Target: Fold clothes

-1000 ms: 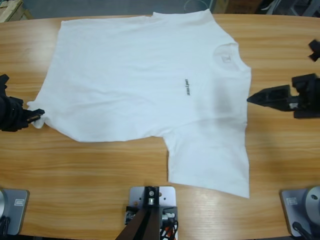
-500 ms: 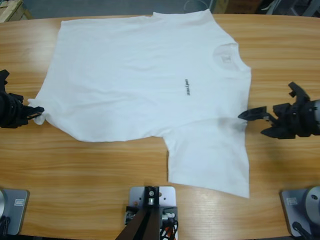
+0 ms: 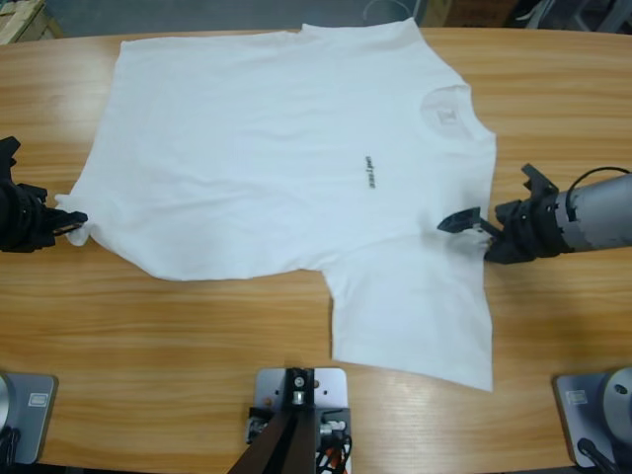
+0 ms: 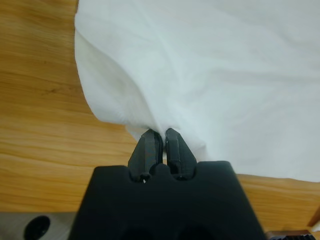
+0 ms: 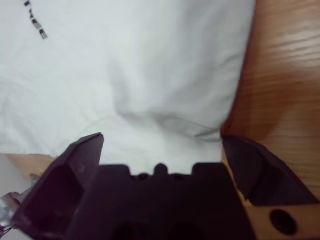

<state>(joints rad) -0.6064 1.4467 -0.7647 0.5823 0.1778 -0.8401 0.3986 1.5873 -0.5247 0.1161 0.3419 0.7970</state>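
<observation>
The white T-shirt [image 3: 286, 168] lies flat mid-table; the left gripper [image 4: 160, 140] pinches its hem corner at nine o'clock, while the right gripper [image 3: 474, 229], jaws spread, straddles the three-o'clock shoulder edge to grasp it

The dark chest text [image 3: 369, 172] on the white T-shirt [image 3: 267, 148] is too small to read. The left pincer [image 3: 71, 225] hides only part of the pinched hem corner.
</observation>
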